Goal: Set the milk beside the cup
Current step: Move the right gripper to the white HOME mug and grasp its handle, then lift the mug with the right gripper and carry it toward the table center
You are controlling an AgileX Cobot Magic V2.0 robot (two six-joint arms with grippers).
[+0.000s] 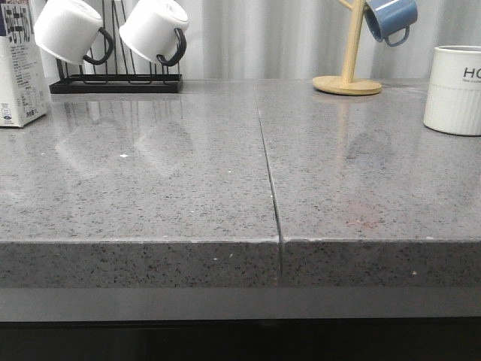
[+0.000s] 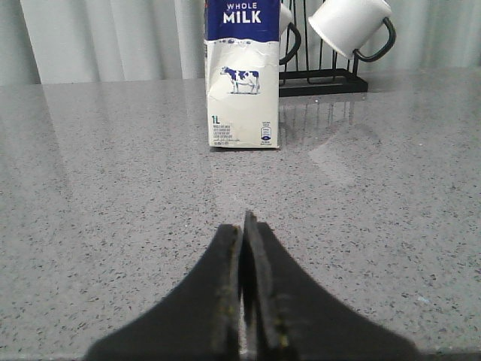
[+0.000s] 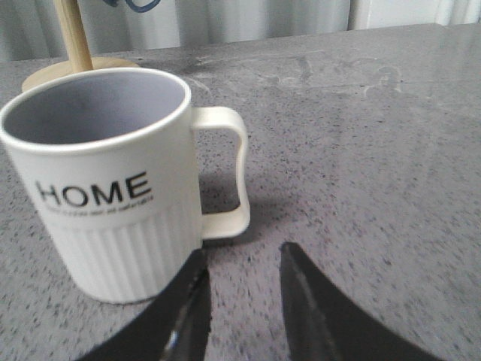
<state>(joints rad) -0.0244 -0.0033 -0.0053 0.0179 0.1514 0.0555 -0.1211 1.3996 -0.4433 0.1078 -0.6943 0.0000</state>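
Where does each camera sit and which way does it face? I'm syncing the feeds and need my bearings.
Front view: low, facing forward over the grey table; no robot part shows.
Left wrist view: on the left arm, facing the milk; the shut left claw shows.
Right wrist view: on the right arm, facing the cup; the open right claw shows.
Shared: front and left wrist views both show the milk.

blk rack [image 1: 116,84] w/ 2 wht mugs [image 1: 71,30] | wood tree [image 1: 348,75] w/ blue mug [image 1: 391,19] | grey counter [image 1: 188,188]

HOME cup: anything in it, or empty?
Empty, as far as visible: the right wrist view looks into the upright cup and shows only bare inner wall. Its bottom is hidden.
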